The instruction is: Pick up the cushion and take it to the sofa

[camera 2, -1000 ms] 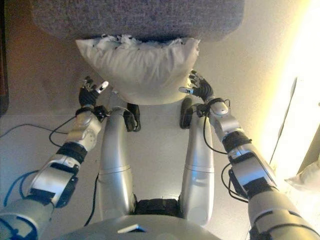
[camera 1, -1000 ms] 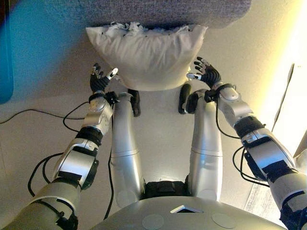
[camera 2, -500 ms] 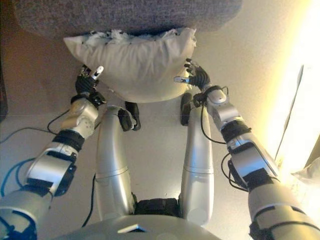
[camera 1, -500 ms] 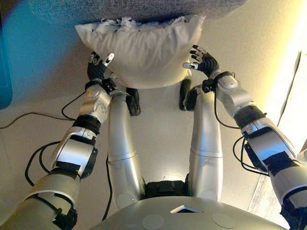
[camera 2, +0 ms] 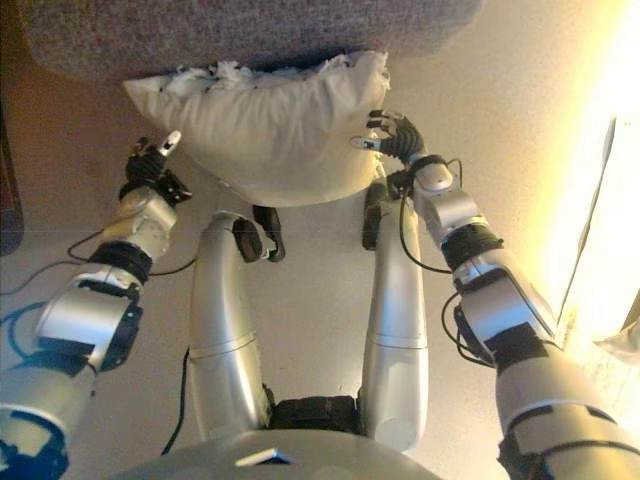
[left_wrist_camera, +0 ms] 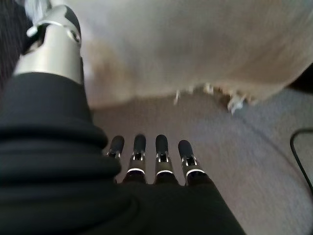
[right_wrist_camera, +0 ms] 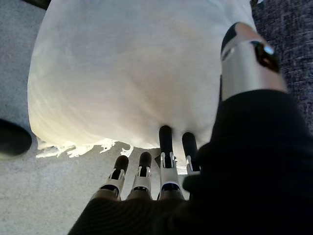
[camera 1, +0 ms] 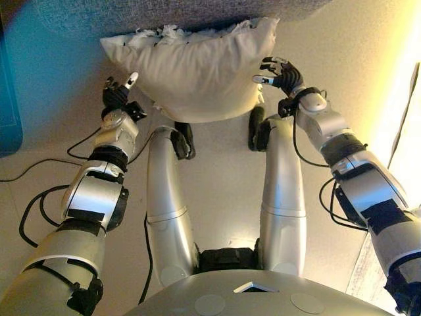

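Cream-white fabric cushion [camera 1: 194, 69], plump, with a frayed fringe along its far edge: lies at upper centre of the eye views, on the pale floor [camera 1: 59, 141], far edge against the base of the grey woven-fabric sofa [camera 1: 171, 12]. Long axis runs left to right across the frame; fringed edge points toward the sofa, rounded belly toward the robot.

Left hand [camera 1: 116, 94]: just left of the cushion, fingers relaxed and spread, holding nothing. Right hand [camera 1: 280, 72]: at the cushion's right end, fingers loosely extended, close to the fabric; contact cannot be told.

Progress: cushion not yet grasped or lifted. Remaining, by judgement: clamp both ends, raise, carry onto the sofa.
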You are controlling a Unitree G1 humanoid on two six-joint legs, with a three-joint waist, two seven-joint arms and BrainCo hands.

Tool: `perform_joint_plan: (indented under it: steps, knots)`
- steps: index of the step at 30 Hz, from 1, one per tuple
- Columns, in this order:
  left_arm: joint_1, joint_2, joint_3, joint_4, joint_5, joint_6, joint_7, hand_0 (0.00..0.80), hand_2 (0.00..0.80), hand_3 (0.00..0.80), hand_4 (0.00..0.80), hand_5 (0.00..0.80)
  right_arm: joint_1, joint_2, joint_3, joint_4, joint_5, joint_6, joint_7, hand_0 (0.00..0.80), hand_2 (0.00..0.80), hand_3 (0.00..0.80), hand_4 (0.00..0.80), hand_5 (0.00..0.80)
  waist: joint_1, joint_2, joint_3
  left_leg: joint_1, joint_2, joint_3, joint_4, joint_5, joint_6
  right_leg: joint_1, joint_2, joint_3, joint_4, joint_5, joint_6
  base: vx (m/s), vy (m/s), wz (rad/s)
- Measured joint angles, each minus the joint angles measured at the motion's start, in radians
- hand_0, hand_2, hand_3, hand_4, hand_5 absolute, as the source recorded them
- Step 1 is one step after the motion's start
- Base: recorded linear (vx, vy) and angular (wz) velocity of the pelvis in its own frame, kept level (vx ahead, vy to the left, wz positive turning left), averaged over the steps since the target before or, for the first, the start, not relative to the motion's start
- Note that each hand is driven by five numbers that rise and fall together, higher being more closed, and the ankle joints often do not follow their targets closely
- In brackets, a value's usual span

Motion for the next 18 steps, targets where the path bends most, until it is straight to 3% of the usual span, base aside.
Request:
perform_joint_plan:
  steps: [10,18]
  knots:
    - [-0.078,-0.001,0.000,0.081,-0.011,0.002,0.088,0.000,0.000,0.000,0.000,0.000,-0.045,0.000,0.000,0.034,0.018,0.000,-0.088,0.000,0.000,0.000,0.000,0.000,0.006,0.008,0.004,0.006,0.002,0.016,-0.034,-0.005,0.003,-0.001,-0.003,-0.001,-0.026,-0.008,-0.005,0.028,0.020,0.00]
    - [-0.098,-0.018,-0.029,0.048,-0.011,-0.001,-0.048,0.000,0.000,0.000,0.000,0.000,-0.047,-0.002,0.000,0.036,0.017,0.006,-0.106,0.000,0.000,0.000,0.000,0.000,0.008,0.009,0.003,0.014,0.006,0.027,-0.047,-0.003,0.006,0.002,-0.004,0.006,-0.037,-0.010,0.002,0.002,0.047,0.00]
